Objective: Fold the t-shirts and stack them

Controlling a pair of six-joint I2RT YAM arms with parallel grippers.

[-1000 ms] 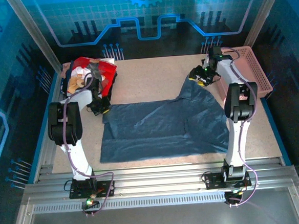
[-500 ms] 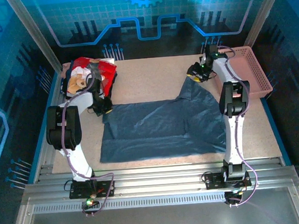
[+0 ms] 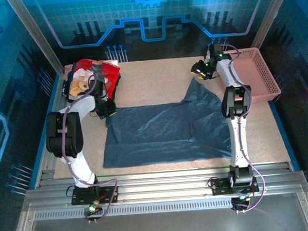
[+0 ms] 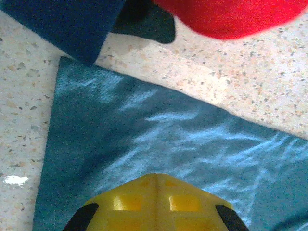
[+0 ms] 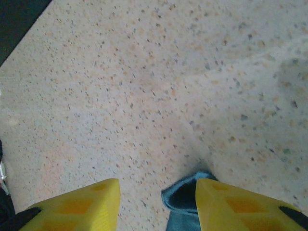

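**Work item.** The slate-blue t-shirt [image 3: 160, 133] lies spread open and mostly flat in the middle of the tabletop [image 3: 151, 76], with creases across its body. No fold has been made in it. Its far right corner is drawn out into a peak that points toward the far edge.

**Left pincer** [image 4: 158, 185]. It is clenched, the 2 yellow fingers meeting with no gap. It sits low over the shirt's far left corner, and blue cloth runs under the fingertips. Whether any cloth is pinched between the pads cannot be told. Judgement: it is stationed here to anchor this corner while the opposite one is tensioned.

**Right pincer** [image 5: 156, 192]. It is released, the fingers standing apart above bare tabletop. The rolled cloth tip [image 5: 182, 199] of the peaked corner lies between them, against the right-hand finger and clear of the left one. Nothing is gripped. Judgement: the jaws straddle the tip so that they can take hold of it.

**Other stock.** The red shirt [image 3: 106, 71] tops a rumpled pile at the far left corner, just beyond the left pincer and awaiting its turn. The pink basket [image 3: 262, 76] stands at the far right, apart from the cloth.

**Progress.** Early flattening stage, with folding not begun and no stack formed.

**Risk.** The tip sits off-centre in the jaws, so a closing grip may catch only the hem's edge.
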